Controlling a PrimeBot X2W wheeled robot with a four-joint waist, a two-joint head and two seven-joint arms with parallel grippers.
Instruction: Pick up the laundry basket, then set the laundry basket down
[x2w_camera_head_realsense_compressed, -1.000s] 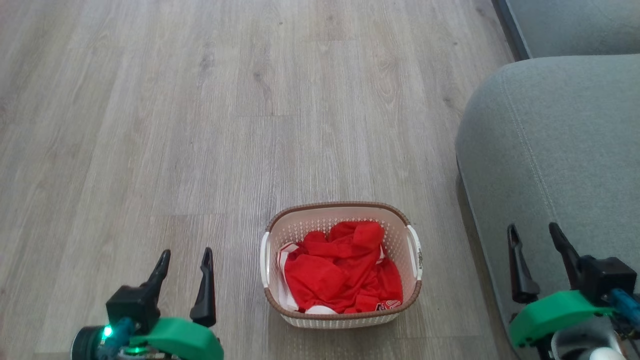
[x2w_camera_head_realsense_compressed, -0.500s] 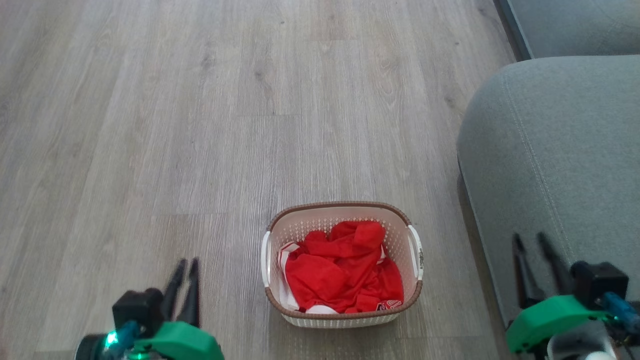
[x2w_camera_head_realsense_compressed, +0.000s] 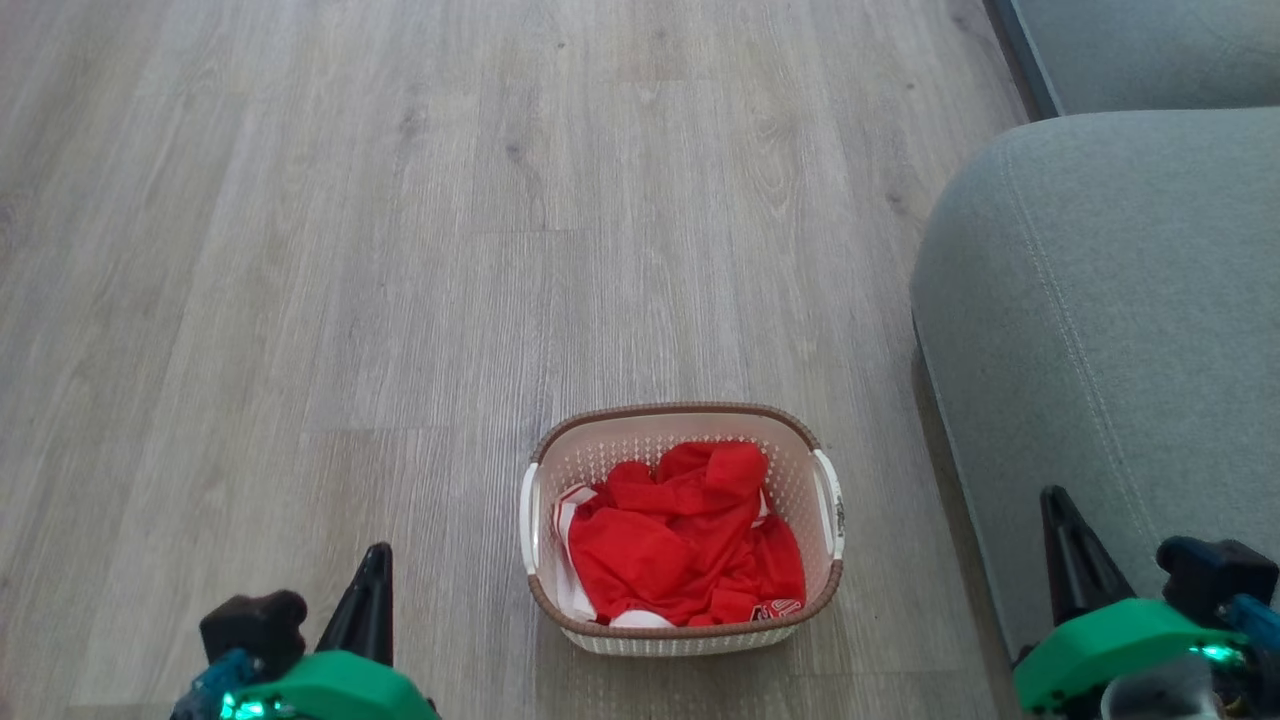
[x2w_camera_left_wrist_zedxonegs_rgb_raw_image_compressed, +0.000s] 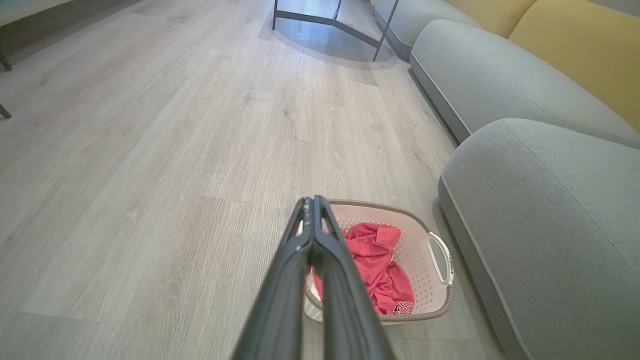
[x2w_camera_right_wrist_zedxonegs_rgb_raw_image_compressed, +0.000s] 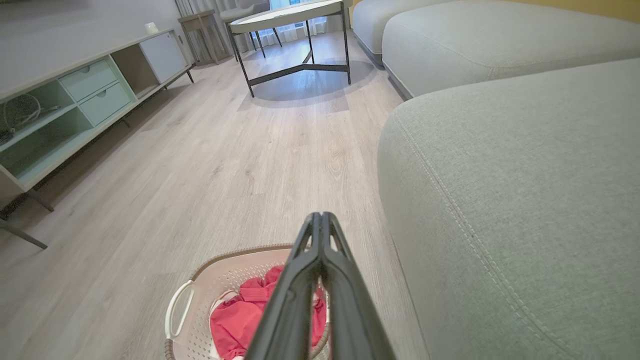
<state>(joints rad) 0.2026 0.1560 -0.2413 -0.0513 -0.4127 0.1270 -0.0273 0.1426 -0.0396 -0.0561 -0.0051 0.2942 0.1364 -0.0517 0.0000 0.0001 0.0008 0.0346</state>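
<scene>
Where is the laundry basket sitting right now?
In the head view, the cream-white perforated plastic laundry basket with the brown woven-look rim stands on the grey wood-plank floor, lower centre, just left of the grey fabric sofa, red clothing inside.

Left gripper (x2w_camera_left_wrist_zedxonegs_rgb_raw_image_compressed: 312, 201) fingers pressed tight together, over wood floor (x2w_camera_left_wrist_zedxonegs_rgb_raw_image_compressed: 150, 175). Behind them, laundry basket (x2w_camera_left_wrist_zedxonegs_rgb_raw_image_compressed: 421, 272) sat on floor, red clothes (x2w_camera_left_wrist_zedxonegs_rgb_raw_image_compressed: 381, 260) inside. Grey sofa (x2w_camera_left_wrist_zedxonegs_rgb_raw_image_compressed: 550, 225) just beside basket. Yellow cushions (x2w_camera_left_wrist_zedxonegs_rgb_raw_image_compressed: 575, 40) far back.

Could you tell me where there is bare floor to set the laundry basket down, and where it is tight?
Wide bare floor lies left of and beyond the laundry basket. Tight: the narrow strip between its right handle and the grey sofa.
</scene>
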